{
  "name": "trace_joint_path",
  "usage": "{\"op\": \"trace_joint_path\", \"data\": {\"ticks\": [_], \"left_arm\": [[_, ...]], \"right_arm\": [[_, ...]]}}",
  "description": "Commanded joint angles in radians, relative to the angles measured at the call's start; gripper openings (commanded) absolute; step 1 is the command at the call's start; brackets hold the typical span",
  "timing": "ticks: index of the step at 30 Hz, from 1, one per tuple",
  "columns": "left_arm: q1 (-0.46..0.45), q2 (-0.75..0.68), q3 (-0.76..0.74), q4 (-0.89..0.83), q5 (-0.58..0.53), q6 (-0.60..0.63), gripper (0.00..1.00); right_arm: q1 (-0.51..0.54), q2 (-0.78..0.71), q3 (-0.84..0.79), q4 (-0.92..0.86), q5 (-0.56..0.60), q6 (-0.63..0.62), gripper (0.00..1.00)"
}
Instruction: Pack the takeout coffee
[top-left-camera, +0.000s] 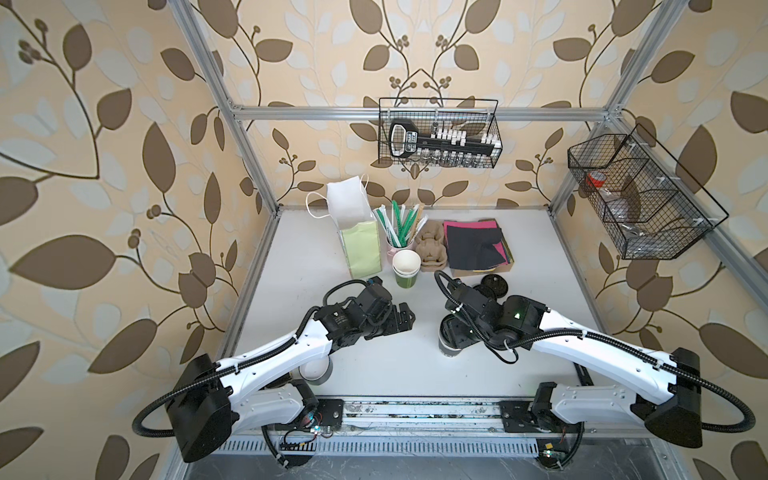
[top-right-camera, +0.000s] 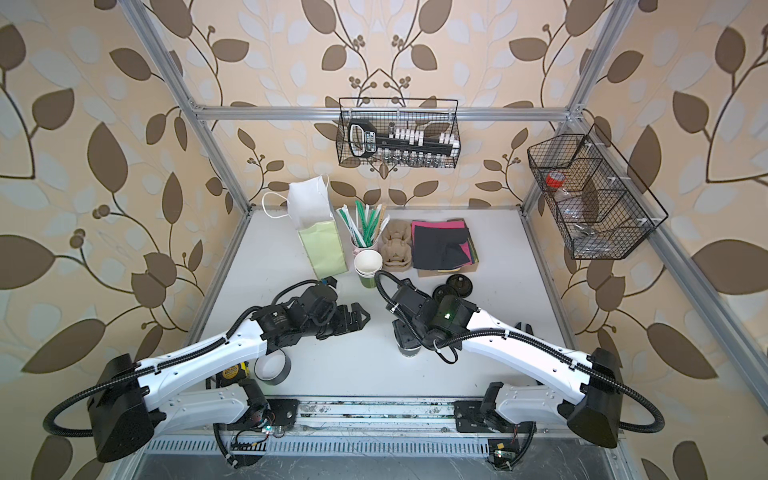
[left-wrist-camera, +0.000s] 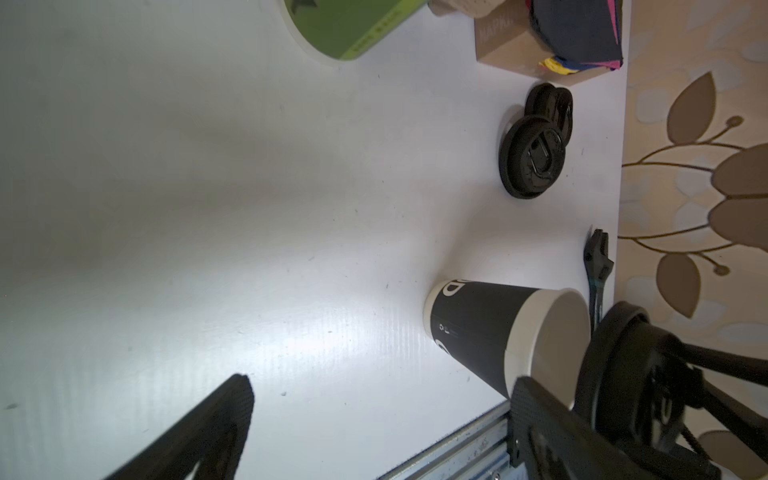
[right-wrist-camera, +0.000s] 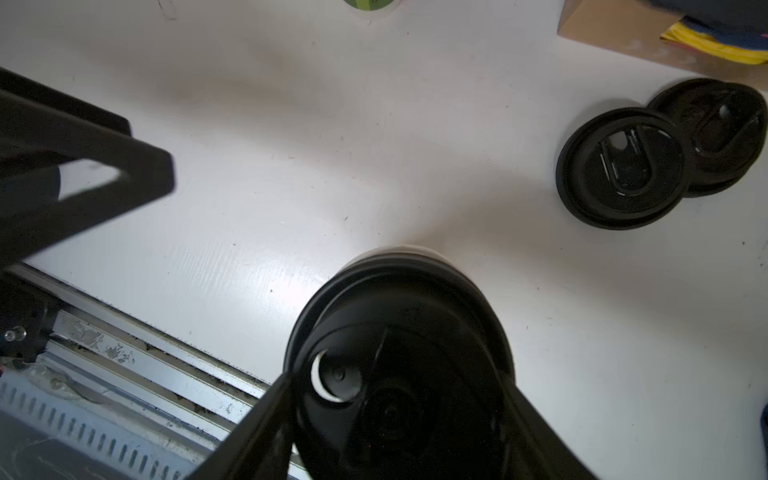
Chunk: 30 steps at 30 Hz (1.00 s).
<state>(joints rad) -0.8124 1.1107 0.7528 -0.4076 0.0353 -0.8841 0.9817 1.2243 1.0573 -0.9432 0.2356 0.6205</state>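
Note:
The takeout coffee cup (left-wrist-camera: 486, 332) is black with a white band and white inside, and it stands upright at the table's front middle (top-left-camera: 446, 349) (top-right-camera: 409, 351). Its mouth shows uncovered in the left wrist view. A round black sip lid (left-wrist-camera: 623, 374) (right-wrist-camera: 399, 324) hangs just above the mouth, a little apart from the rim. My right gripper (right-wrist-camera: 399, 419) (top-left-camera: 455, 332) is shut on the lid's edges. My left gripper (left-wrist-camera: 380, 415) (top-left-camera: 404, 316) (top-right-camera: 358, 318) is open and empty, low over the table to the left of the cup.
At the back stand a green paper bag (top-left-camera: 361, 245), straws in a pink cup (top-left-camera: 401, 226), stacked green cups (top-left-camera: 406, 270), a pulp carrier (top-left-camera: 432, 247) and napkins (top-left-camera: 478, 245). Loose black lids (top-left-camera: 494, 286) lie behind the right arm. A tape roll (top-right-camera: 272, 368) and a wrench (left-wrist-camera: 596, 266) lie near the edges.

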Motion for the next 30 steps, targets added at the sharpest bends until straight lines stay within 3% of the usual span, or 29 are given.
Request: {"op": "trace_joint_path", "data": {"ticks": [1,30], "left_arm": [[-0.005,-0.026,0.025,-0.128,-0.108,0.058,0.99],[-0.006,-0.026,0.006,-0.146,-0.091,0.063,0.99]], "right_arm": [[0.006,0.003,-0.025,0.033,-0.007,0.026,0.61],[-0.013,-0.009,-0.092,0.074,-0.013,0.049,0.61]]}}
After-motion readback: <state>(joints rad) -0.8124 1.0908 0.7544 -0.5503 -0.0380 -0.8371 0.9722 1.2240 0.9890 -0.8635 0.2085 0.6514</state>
